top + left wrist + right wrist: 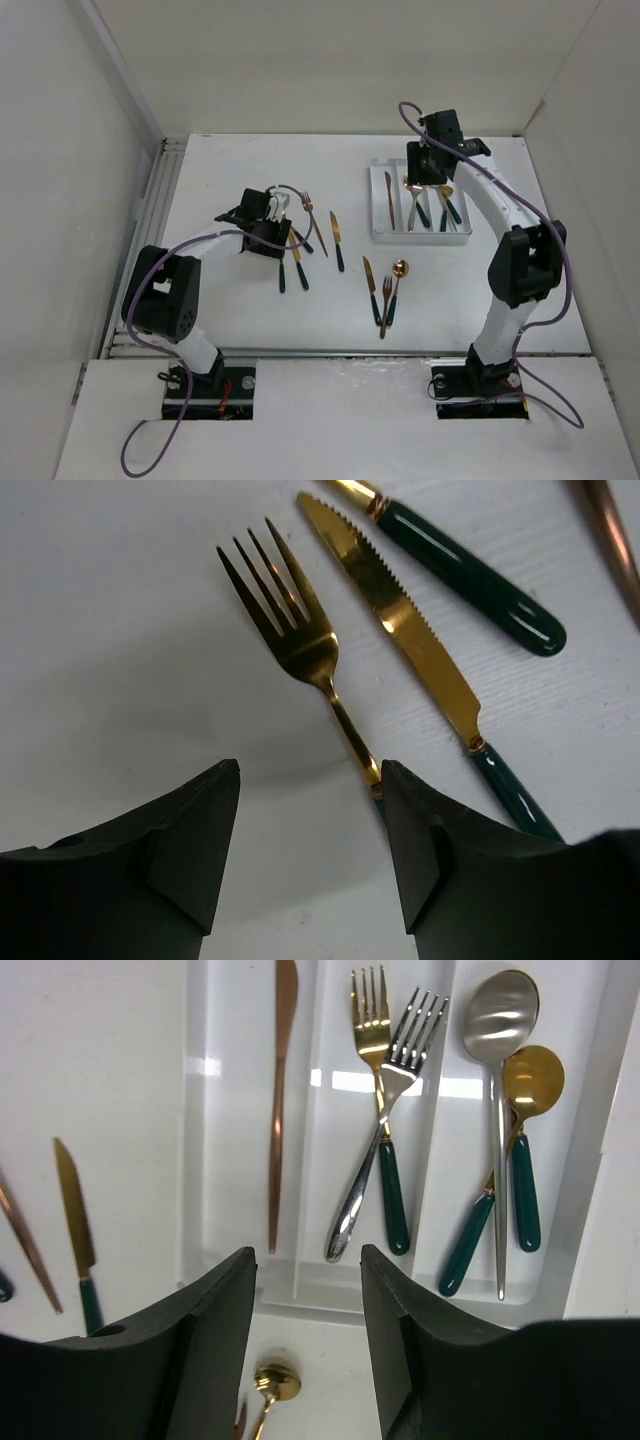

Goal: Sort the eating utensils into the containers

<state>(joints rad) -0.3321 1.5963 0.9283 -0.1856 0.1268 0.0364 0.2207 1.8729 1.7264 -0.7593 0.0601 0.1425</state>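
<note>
The white tray (420, 238) lies at the back right. Its left compartment holds a copper knife (280, 1090), the middle one a gold fork (372, 1030) and a silver fork (400, 1060), the right one a silver spoon (500, 1020) and gold spoons (530, 1085). My right gripper (425, 170) is open and empty, hovering above the tray's near end (308, 1253). My left gripper (270, 228) is open low over the table (310, 810). Its right finger (440, 860) is over the handle of a gold fork (300, 630), which lies beside a gold knife (400, 620).
Loose on the table are a copper fork (312, 215), a knife (338, 240), then a knife (368, 275), a fork (386, 300) and a gold spoon (398, 272) in front of the tray. A green handle (470, 580) lies past the knife. White walls enclose the table.
</note>
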